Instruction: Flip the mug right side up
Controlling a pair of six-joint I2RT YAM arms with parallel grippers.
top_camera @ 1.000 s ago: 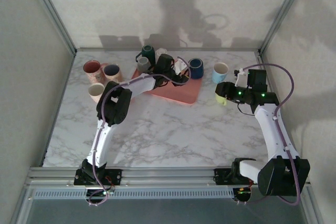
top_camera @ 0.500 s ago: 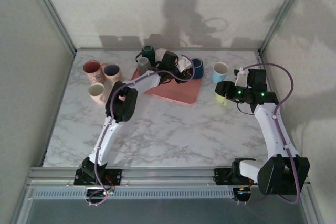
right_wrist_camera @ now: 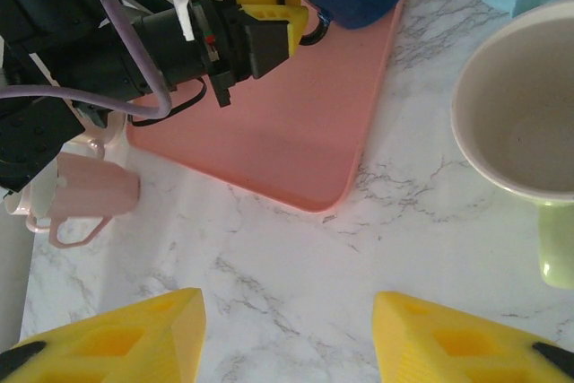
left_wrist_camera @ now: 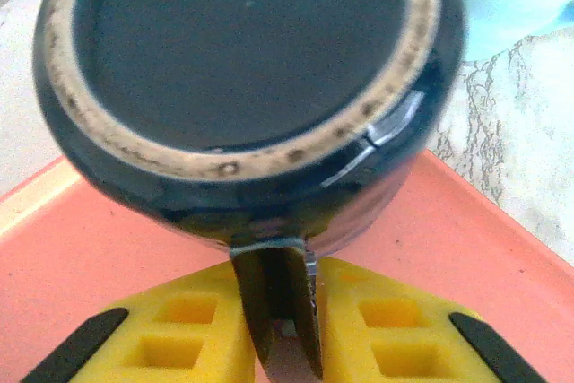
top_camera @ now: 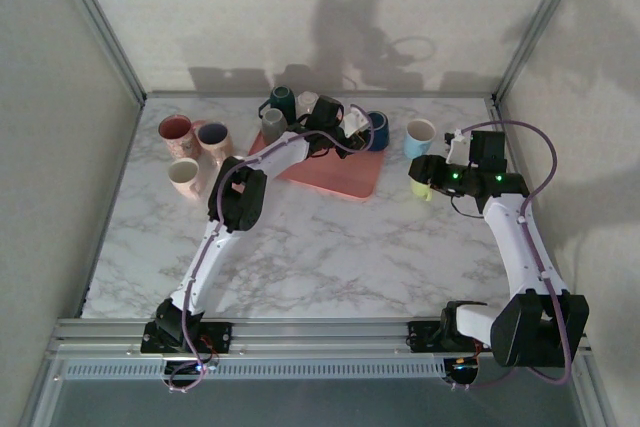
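On the white marbled surface (top_camera: 330, 247), on a pink tray (top_camera: 345, 179), the dark blue glazed mug (left_wrist_camera: 251, 69) is standing upside down. The left gripper (left_wrist_camera: 278, 277) is pinching its handle (left_wrist_camera: 269, 311), and the right gripper (right_wrist_camera: 287, 334) is hanging spread. That narrow hold is probably risking a swivel or drop.

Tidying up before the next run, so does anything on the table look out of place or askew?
Yes: the dark blue mug on the pink tray shows its unglazed base ring instead of its mouth, so it is not right side up. The left tool is pinching its handle. Nothing looks spilled.
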